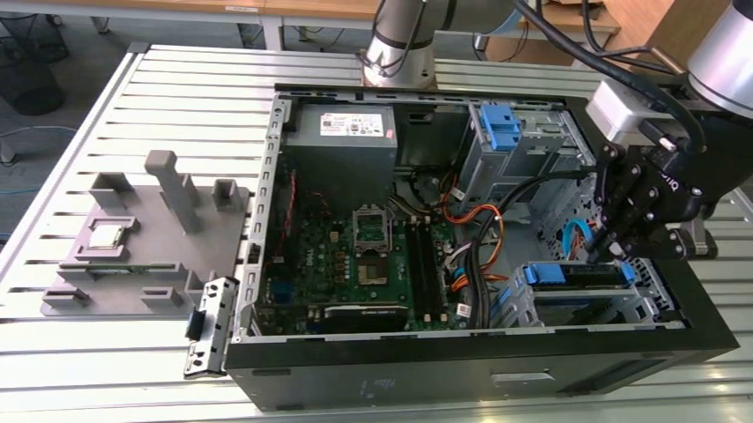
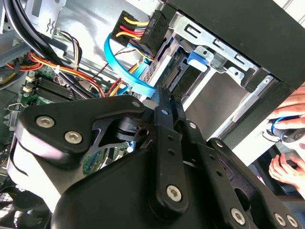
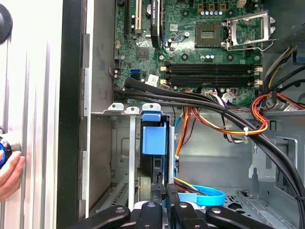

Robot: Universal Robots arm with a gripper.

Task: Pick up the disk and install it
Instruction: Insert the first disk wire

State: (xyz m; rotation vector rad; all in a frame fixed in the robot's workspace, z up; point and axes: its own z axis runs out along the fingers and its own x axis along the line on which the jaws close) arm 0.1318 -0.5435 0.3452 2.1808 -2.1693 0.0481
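The gripper (image 1: 620, 251) hangs over the open case (image 1: 471, 374), at about 4 o'clock in the exterior view, just above the drive cage (image 1: 588, 300) in the case's near corner. In the first wrist view its fingers (image 3: 157, 195) stand pressed close together with nothing between them, the tips right at the rear edge of the disk (image 3: 153, 164). The disk sits on edge in the cage slot, its blue carrier tab (image 3: 154, 133) at 12 o'clock from the fingertips. In the exterior view the disk (image 1: 577, 275) shows as a blue-railed slab lying in the cage, at 7 o'clock from the gripper.

A blue flat cable (image 3: 202, 195) curls just beside the fingers, at 3 o'clock from them in the first wrist view. The motherboard (image 1: 353, 256) fills the case floor, at 9 o'clock from the gripper in the exterior view. A second blue bracket (image 1: 503, 128) stands in the far cage, at 11 o'clock. A person's hand (image 2: 288, 121) rests outside the case in the second wrist view.
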